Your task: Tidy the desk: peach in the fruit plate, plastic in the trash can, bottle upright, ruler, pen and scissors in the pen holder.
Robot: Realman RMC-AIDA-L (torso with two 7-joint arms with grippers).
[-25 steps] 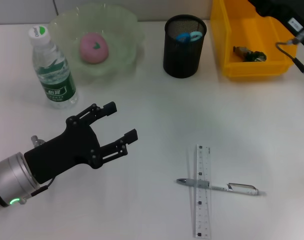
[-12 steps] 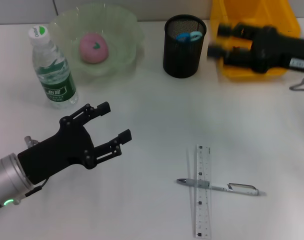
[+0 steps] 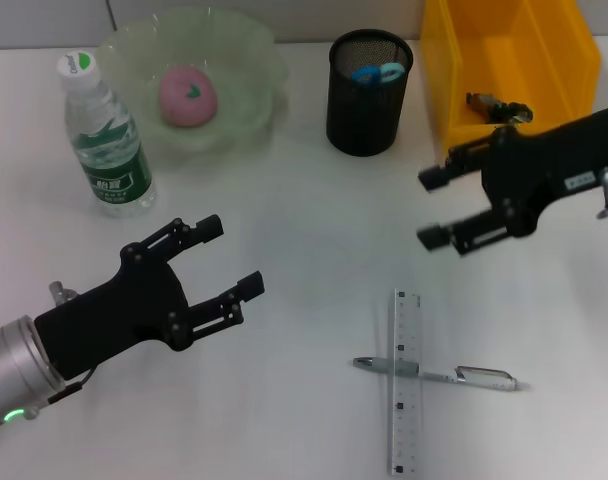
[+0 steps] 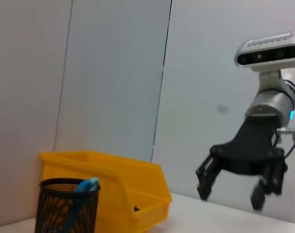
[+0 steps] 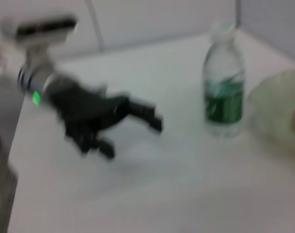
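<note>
A pink peach lies in the green glass fruit plate. The water bottle stands upright beside it. The black mesh pen holder holds blue-handled scissors. A clear ruler and a pen lie crossed on the table at the front right. A crumpled plastic piece lies in the yellow bin. My left gripper is open and empty at the front left. My right gripper is open and empty in front of the bin, above and behind the ruler.
The left wrist view shows the yellow bin, the pen holder and my right gripper in the air. The right wrist view shows the bottle and my left arm.
My right gripper has swung from the back right corner over the bin down to in front of it. My left gripper has drawn back slightly toward the front left.
</note>
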